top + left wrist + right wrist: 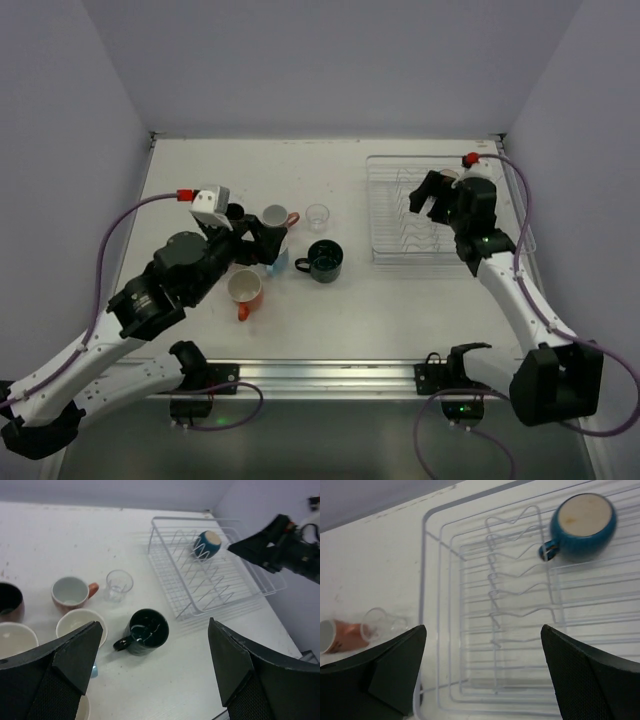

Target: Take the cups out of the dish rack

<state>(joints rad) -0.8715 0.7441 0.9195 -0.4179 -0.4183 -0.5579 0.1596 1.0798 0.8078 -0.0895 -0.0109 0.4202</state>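
Note:
The white wire dish rack stands at the back right. One dark blue cup stands upside down near the middle of the rack's far side. My right gripper hovers open above the rack, short of that cup. Out on the table stand a salmon-pink cup, a clear glass tumbler, a dark teal mug, an orange mug and a white cup. My left gripper is open above this group, holding nothing.
A dark cup and another pale cup sit at the left edge of the left wrist view. Grey walls enclose the table on three sides. The right arm reaches over the rack's right side.

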